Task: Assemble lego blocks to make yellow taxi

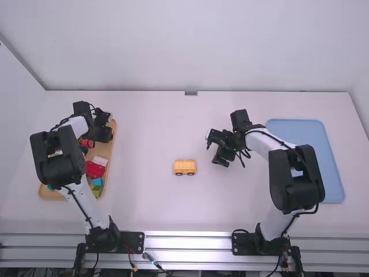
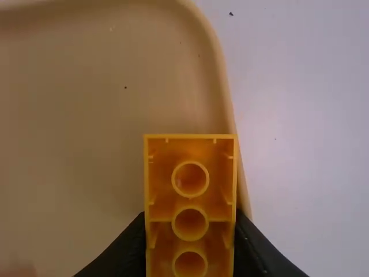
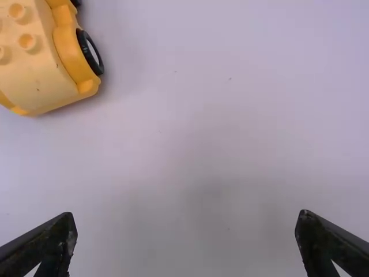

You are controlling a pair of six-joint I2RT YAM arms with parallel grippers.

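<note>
In the high view my left gripper [image 1: 102,134] is over the far end of the wooden tray [image 1: 113,144]. The left wrist view has the left gripper [image 2: 190,236] closed on a yellow-orange brick [image 2: 190,222], whose hollow underside with round tubes faces the camera. The yellow car base [image 1: 185,167] with black wheels stands near the middle of the table. To its right and a little farther off is my right gripper [image 1: 217,151]. Its fingers stand wide apart in the right wrist view, so the right gripper [image 3: 187,236] is open, with the studded car base [image 3: 43,63] beyond it.
The wooden tray also holds a red block [image 1: 95,169], a blue block [image 1: 98,182], a green block [image 1: 97,191] and a white piece [image 1: 100,161]. A blue tray [image 1: 328,161] lies at the right, partly under the right arm.
</note>
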